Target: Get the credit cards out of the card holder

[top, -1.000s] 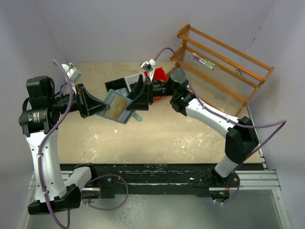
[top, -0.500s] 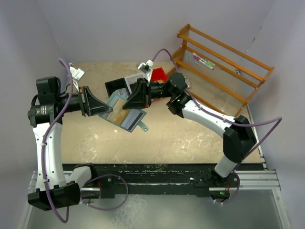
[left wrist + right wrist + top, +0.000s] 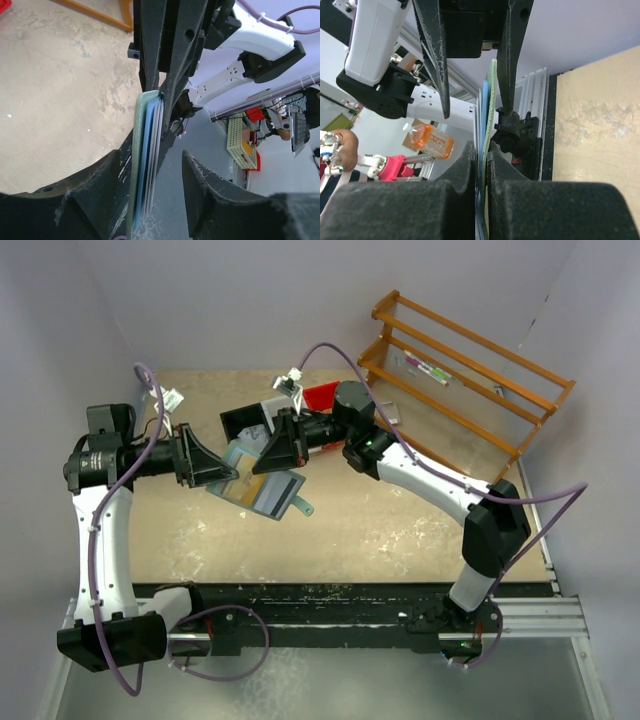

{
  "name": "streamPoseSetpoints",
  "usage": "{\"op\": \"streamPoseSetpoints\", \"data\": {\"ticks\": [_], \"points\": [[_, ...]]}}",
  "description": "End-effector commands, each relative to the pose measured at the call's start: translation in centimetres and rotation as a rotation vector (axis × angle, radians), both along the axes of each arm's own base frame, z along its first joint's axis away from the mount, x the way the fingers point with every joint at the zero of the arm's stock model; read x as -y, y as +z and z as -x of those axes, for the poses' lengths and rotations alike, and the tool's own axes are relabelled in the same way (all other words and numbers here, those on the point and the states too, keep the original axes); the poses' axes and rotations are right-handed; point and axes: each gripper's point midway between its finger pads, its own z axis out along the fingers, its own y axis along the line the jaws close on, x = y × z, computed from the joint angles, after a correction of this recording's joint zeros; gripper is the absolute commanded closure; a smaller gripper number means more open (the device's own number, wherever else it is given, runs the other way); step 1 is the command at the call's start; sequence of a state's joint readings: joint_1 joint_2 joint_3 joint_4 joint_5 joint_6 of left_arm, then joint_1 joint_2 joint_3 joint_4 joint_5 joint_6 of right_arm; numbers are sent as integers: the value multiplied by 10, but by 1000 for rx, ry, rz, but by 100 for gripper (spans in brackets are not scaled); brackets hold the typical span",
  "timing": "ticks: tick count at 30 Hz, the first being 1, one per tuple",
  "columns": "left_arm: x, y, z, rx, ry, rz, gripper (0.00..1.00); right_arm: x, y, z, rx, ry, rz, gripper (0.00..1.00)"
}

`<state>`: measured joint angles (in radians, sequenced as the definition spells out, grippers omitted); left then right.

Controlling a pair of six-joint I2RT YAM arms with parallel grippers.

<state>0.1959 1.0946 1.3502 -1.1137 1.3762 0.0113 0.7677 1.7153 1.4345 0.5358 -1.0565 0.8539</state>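
The pale mint-green card holder hangs above the table between my two grippers, fallen open with its snap tab pointing down-right. A tan credit card shows in a clear pocket. My right gripper is shut on the holder's upper edge; in the right wrist view its fingertips pinch the green cover and thin pages. My left gripper stands open. The holder is edge-on and rests against its left finger, with a gap to the other finger.
A black bin and a red bin sit on the table behind the grippers. A wooden rack stands at the back right. The black base rail runs along the near edge.
My left gripper has opened and let go of the holder. My right gripper has shut on the holder's upper edge. The holder has dropped open and both arms have drawn slightly together.
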Motion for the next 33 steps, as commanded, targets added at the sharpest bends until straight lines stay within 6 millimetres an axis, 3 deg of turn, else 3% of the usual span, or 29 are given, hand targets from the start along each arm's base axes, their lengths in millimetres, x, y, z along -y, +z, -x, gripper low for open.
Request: {"op": "streamPoseSetpoints", "data": {"ticks": [1, 3, 8, 13, 14, 15, 16, 17, 20, 21, 23, 24, 26, 30, 33], "points": [[0, -2, 4, 66, -22, -25, 47, -1, 24, 1, 72, -13, -15, 100], [0, -6, 5, 61, -25, -25, 51, -4, 24, 0, 72, -12, -12, 100], [-2, -19, 3, 26, -13, -48, 78, -9, 27, -4, 76, -5, 3, 100], [-3, -22, 1, 12, 11, -52, 96, -13, 27, -10, 75, -17, 31, 100], [-3, -20, -1, 12, 20, -52, 100, -12, 26, -10, 77, -16, 41, 87], [-3, -18, -2, 11, 27, -51, 100, -11, 25, -14, 78, -38, 51, 60], [-3, -16, -4, 11, 32, -46, 100, -9, 24, -25, 80, -94, 61, 13], [-3, -14, -5, 6, 30, -36, 100, -3, 23, -39, 70, -161, 74, 1], [-2, -6, -8, -31, 32, -1, 100, 34, 35, -82, 8, -396, 31, 1], [-2, -4, -10, -39, 37, 5, 100, 54, 27, -94, -52, -456, -3, 0], [-3, -2, -15, -45, 53, 7, 100, 85, 47, -93, -79, -486, -165, 1], [-4, -2, -18, -48, 63, 6, 100, 93, 46, -92, -95, -478, -196, 0], [-6, -4, -25, -57, 101, 1, 100, 96, 37, -89, -122, -455, -167, 0], [-12, -8, -43, -54, 174, -19, 100, 106, 32, -95, -86, -575, -149, 1], [-14, -13, -53, -84, 205, -16, 100, 101, 34, -83, -62, -565, -126, 13]]}}
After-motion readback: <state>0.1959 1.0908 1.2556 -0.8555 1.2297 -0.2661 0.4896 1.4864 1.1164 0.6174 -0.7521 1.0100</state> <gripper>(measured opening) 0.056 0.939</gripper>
